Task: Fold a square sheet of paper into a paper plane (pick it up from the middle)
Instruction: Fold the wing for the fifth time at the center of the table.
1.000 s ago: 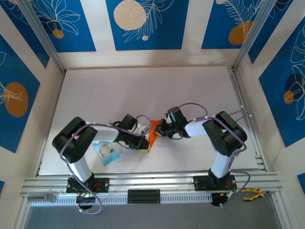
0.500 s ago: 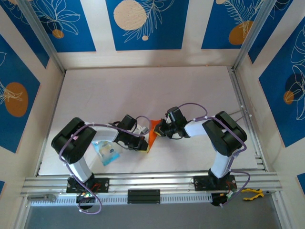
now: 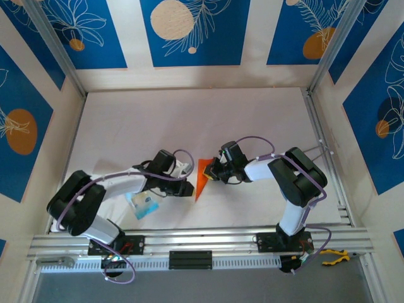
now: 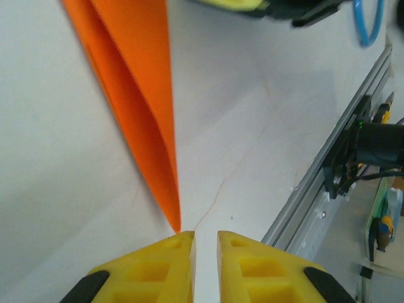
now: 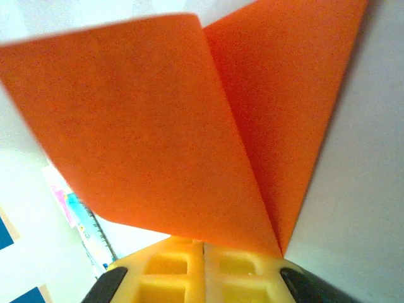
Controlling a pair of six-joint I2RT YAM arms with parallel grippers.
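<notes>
The square sheet of paper is folded into a slim, pointed, bright orange paper plane (image 3: pixel 202 177) that lies mid-table, tip toward the near edge. My right gripper (image 3: pixel 213 172) is shut on its wide end. In the right wrist view the orange folds (image 5: pixel 158 126) fan out straight from the closed right gripper (image 5: pixel 203 247). My left gripper (image 3: pixel 188 188) sits just left of the tip. In the left wrist view the left gripper (image 4: pixel 206 243) stands slightly open with bare table in the gap. The paper's tip (image 4: pixel 136 95) ends just ahead of the left finger (image 4: pixel 165 262), outside the gap.
A small blue and clear plastic packet (image 3: pixel 142 203) lies under the left forearm. An aluminium rail (image 3: pixel 202 240) runs along the near table edge, the same rail (image 4: pixel 328 189) standing right of the left fingers. A yellow-handled tool (image 3: pixel 334 255) rests beyond the rail at the right.
My left gripper has let go of the paper's tip and opened a little. The left arm's elbow has swung out and down to the left. The right arm has stayed put.
</notes>
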